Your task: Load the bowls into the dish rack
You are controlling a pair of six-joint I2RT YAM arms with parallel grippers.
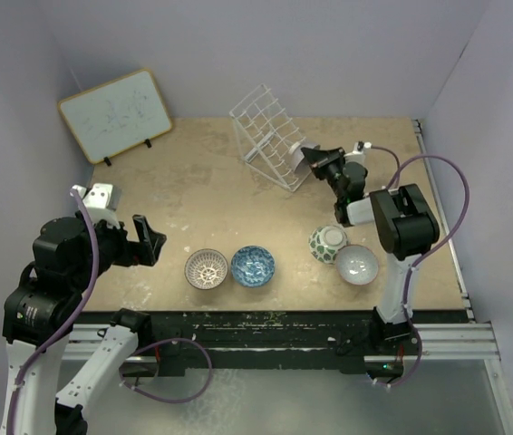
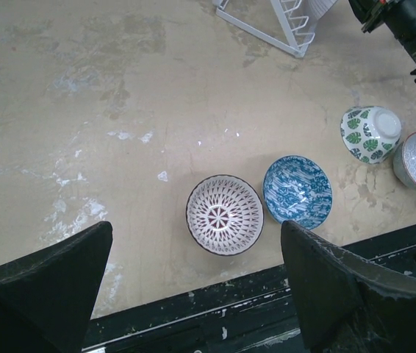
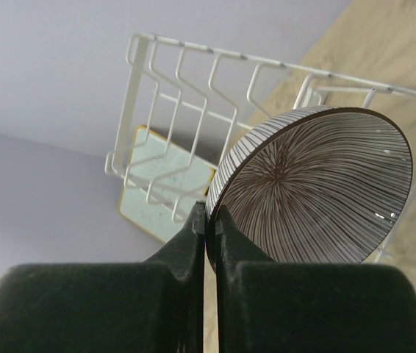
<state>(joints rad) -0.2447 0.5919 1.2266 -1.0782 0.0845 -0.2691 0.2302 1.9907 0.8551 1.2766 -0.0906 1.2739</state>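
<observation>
R hand [image 3: 206, 220] clamped on rim of striped bowl [image 3: 318, 184], held on edge right by dish rack [image 3: 178, 95]. L hand [image 1: 150, 237] wide open over table [image 1: 193, 181]. Keep bowl vertical, line up w/ slot btwn wires, lower slow before release

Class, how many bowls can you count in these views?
5. On the table: brown-and-white bowl, blue bowl, green-leaf bowl, pale bowl. The right gripper holds the striped bowl by the dish rack. None seem hidden.
</observation>
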